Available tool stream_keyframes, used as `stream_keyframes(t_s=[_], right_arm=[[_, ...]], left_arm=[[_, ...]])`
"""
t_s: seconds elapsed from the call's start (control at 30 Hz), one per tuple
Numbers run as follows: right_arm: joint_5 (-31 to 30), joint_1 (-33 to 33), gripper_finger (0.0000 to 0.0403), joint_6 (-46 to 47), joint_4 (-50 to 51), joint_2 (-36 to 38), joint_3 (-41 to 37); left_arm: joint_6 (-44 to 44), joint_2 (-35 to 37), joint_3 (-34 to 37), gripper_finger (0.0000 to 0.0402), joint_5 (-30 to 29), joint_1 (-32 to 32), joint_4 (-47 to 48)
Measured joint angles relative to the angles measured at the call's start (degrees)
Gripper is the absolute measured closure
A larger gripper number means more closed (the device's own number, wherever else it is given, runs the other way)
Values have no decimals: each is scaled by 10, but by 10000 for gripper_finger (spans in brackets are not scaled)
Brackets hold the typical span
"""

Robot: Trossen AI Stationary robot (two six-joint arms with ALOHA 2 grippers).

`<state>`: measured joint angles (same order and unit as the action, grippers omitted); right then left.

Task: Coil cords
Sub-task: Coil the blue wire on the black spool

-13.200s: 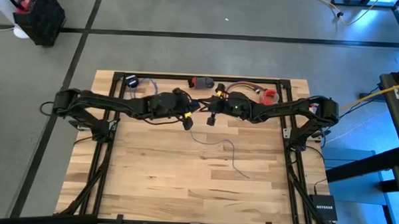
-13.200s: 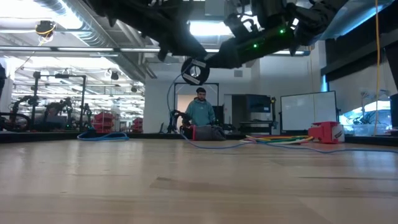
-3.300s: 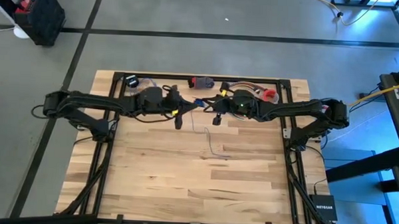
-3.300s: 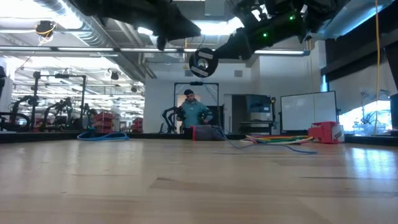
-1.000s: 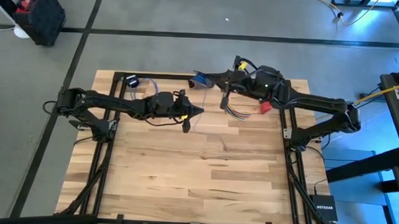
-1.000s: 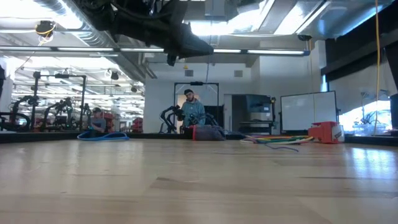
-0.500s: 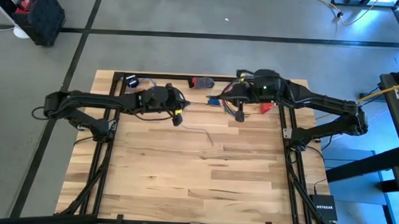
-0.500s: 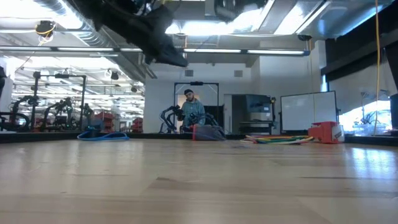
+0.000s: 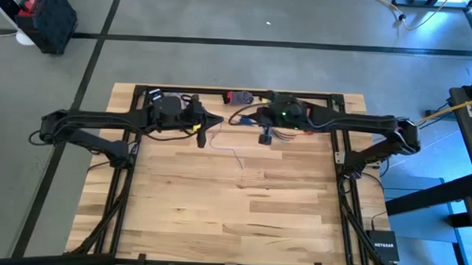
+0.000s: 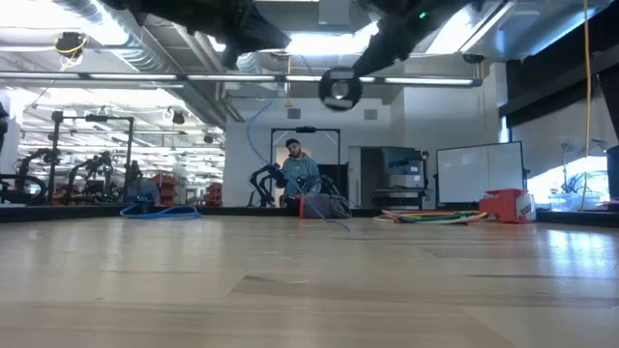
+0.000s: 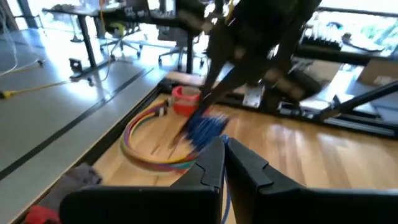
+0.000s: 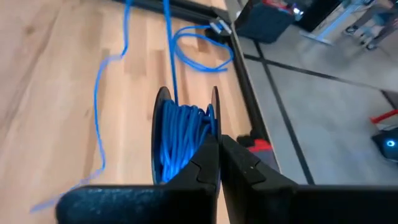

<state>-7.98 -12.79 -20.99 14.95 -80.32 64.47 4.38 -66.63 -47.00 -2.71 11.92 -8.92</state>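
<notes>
Right jaws: closed, the right gripper (image 12: pixel 219 155) pinching the black spool (image 12: pixel 185 142) by its rim, blue wire wound round the core.
Left jaws: closed too; the left gripper (image 11: pixel 224 160) appeared to pinch the wire, though the contact was too thin to see.
Wire: the blue wire (image 12: pixel 99 118) ran off the spool, its loose tail squiggling over the wooden table (image 9: pixel 217 210) between the arms.
Height: spool (image 10: pixel 338 89) hung well above the tabletop, both grippers near the far edge.
Why: one held the reel, the other likely fed wire taut for winding.
</notes>
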Motion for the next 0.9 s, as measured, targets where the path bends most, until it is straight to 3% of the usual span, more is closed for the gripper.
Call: stream_keyframes(t_s=[0.37, 0.6, 0.9], right_arm=[[1, 1, 393, 18, -153, -90, -1], [4, 1, 393, 47, -214, -78, -2], [37, 0, 393, 72, -217, -61, 48]], left_arm=[[14, -123, -1, 398, -3, -33, -160], [17, -193, -2, 398, -12, -33, -179], [8, -206, -6, 398, -56, -31, -185]])
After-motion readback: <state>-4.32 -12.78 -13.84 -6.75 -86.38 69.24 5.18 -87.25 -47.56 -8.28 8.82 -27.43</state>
